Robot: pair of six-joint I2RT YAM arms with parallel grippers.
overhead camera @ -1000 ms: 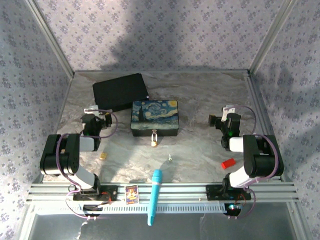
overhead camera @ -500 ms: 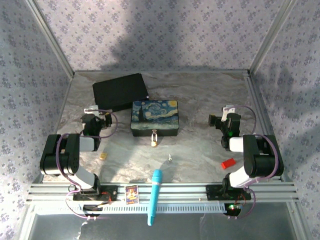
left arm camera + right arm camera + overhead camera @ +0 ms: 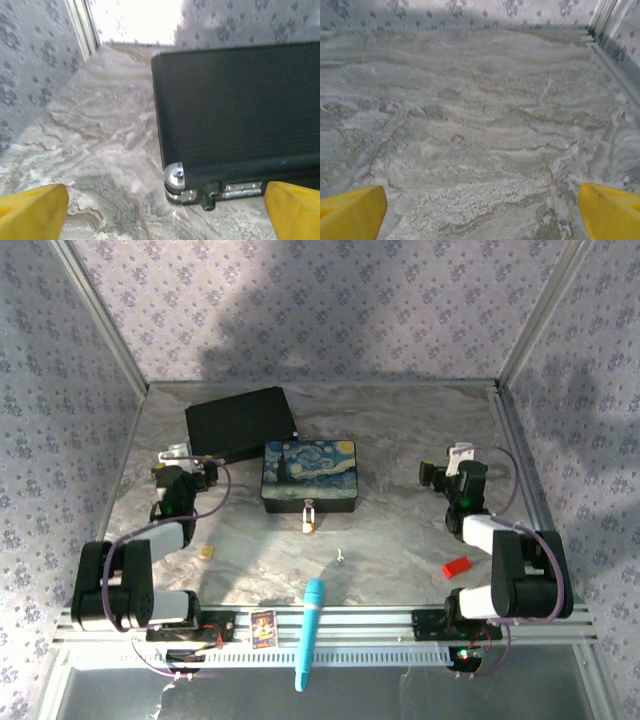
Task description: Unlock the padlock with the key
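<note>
Left gripper (image 3: 176,458): released, holding nothing. In the wrist view its yellow fingertips (image 3: 31,212) sit wide apart at the two lower corners. It noses toward 12 o'clock at the black case (image 3: 240,424). The case's chrome-capped near corner lies just ahead of the fingers, apart from them.

Right gripper (image 3: 452,465): released too, and empty. Its yellow fingertips (image 3: 612,210) are spread wide, with marbled counter (image 3: 480,125) running ahead of them to the back wall at 12 o'clock.

Task things, from the top view:
- Padlock (image 3: 310,519): brass body with a silver shackle, tight against the near side of the Starry Night box (image 3: 309,476), at the box's 6 o'clock. I cannot tell whether it hangs on a clasp or only rests there. It sits at about 4 o'clock from the left gripper and 8 o'clock from the right, well apart from both.
- Key (image 3: 342,556): a small silver sliver on bare counter at the padlock's 5 o'clock, near it but not touching.

Others:
- Pale yellow block (image 3: 207,551): at 6 o'clock of the left gripper.
- Red block (image 3: 456,567): at 6 o'clock of the right gripper, just beside that arm.
- Blue marker (image 3: 310,632): at 7 o'clock of the key, lying across the near rail.
- Small card (image 3: 263,628): at the marker's 9 o'clock.
</note>
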